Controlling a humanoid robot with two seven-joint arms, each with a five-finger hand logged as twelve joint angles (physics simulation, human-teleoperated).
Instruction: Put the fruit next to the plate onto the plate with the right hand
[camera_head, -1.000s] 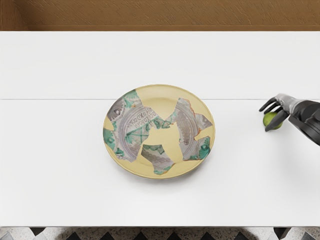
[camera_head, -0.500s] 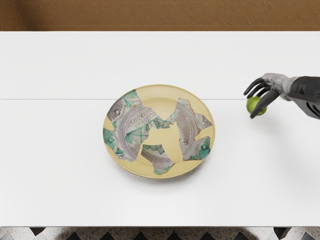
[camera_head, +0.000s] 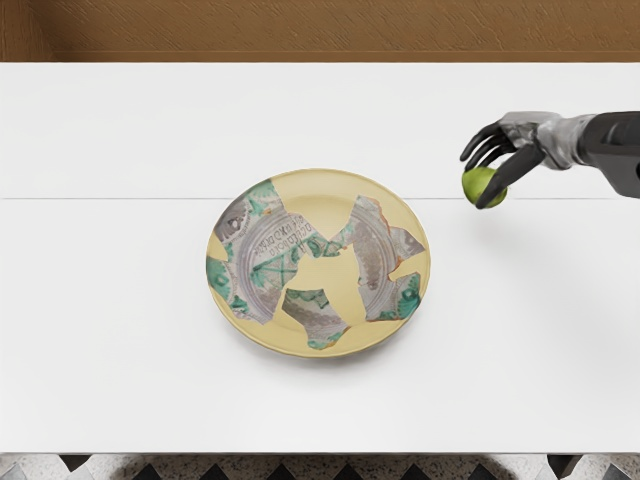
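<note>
A small green fruit (camera_head: 480, 186) hangs in the air to the right of the plate, held in my right hand (camera_head: 492, 160), whose dark fingers are curled over it. The arm comes in from the right edge. The yellow plate (camera_head: 318, 196), patterned with grey and green patches, lies flat in the middle of the white table. The fruit is above the table, a short way off the plate's upper right rim. No left arm shows.
The white table (camera_head: 120, 300) spreads wide around the plate. A brown wall strip (camera_head: 300, 30) runs along its far edge, and a checkered floor shows below its near edge.
My right hand has risen and moved left toward the plate, carrying the green fruit with it. The plate has stayed put.
</note>
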